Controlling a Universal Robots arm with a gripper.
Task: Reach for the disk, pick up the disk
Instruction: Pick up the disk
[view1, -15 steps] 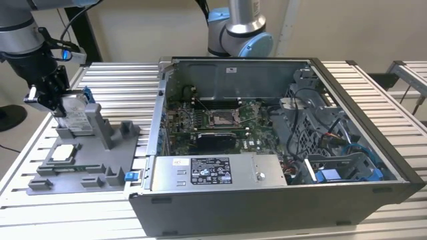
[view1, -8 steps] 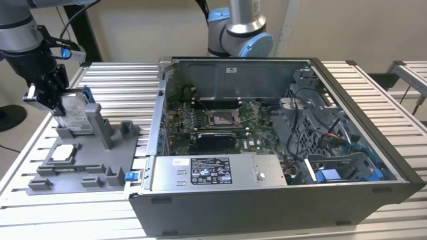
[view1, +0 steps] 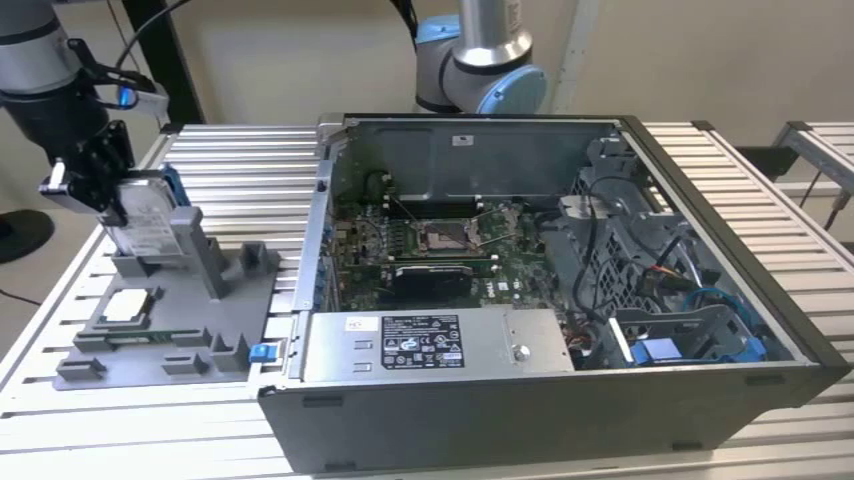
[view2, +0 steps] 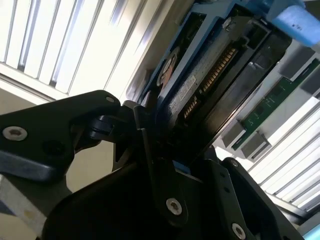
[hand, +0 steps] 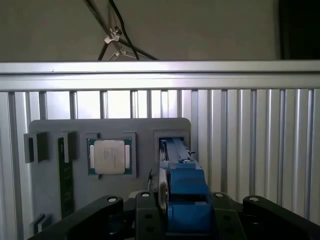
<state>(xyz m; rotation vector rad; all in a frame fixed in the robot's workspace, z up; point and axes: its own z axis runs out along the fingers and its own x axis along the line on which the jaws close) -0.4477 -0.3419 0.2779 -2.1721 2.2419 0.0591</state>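
The disk (view1: 144, 225) is standing on edge on the slatted table (view1: 160, 445), beside the open computer case (view1: 534, 405), in a slot of the grey holder (view1: 200, 340). The gripper (view1: 104, 190) is clamping its upper end, jaws closed against both faces. I judge that lifting straight along the slot is what is needed here, sparing the blue frame (hand: 185, 180) from binding.

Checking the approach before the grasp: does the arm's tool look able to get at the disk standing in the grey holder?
Probably yes: the tool is right at the top edge of the disk, which stands on edge in the grey holder, and nothing lies between them in either wrist view.
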